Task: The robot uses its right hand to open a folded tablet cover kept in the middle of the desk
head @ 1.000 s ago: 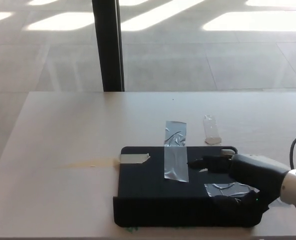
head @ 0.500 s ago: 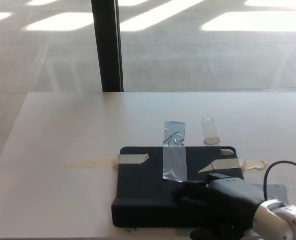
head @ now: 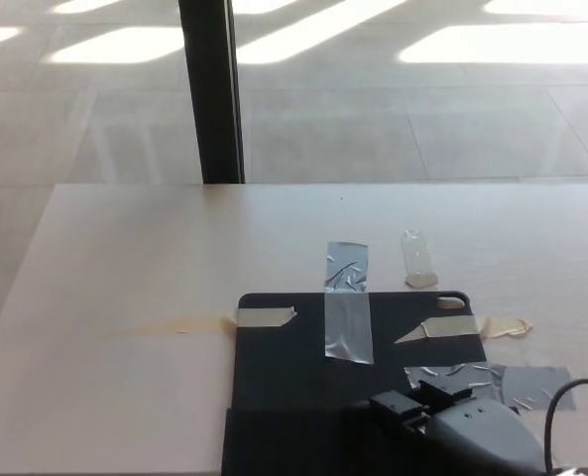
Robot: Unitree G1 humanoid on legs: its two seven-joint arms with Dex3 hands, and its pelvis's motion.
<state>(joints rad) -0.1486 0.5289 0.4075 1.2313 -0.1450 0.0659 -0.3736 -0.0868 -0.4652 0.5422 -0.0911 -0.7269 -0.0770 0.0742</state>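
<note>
**A:** One robot hand (head: pixel 442 421) shows, the right one, low at the bottom edge of the head view. What could go wrong from here?

**B:** The tape, I'd judge. A grey strip (head: pixel 348 312) runs from the surface (head: pixel 125 258) over the far edge of the cover (head: pixel 284 362), with a beige piece (head: pixel 264 316) to its left and another (head: pixel 442 328) to its right. A crumpled silver patch (head: pixel 492 385) sits across the right edge. If any of that grips the flap, a lift could drag the whole cover instead of opening it, or the flap could slip free.

**A:** Anything else?

**B:** The hand lies at the near right corner, so a pull from there may twist the cover rather than hinge it cleanly.

**A:** Where is the cover relative to the hand?

**B:** The cover lies flat in the middle of the surface, toward the near edge. The hand is over its near right part, black fingers (head: pixel 398 407) pointing left across the dark top. Most of the cover stretches away to the left and beyond it.

**A:** Is the hand wide, narrow, holding something?

**B:** I cannot tell. Only the top of it shows, and black on black hides whether it has an edge. The left hand does not show at all.
</note>
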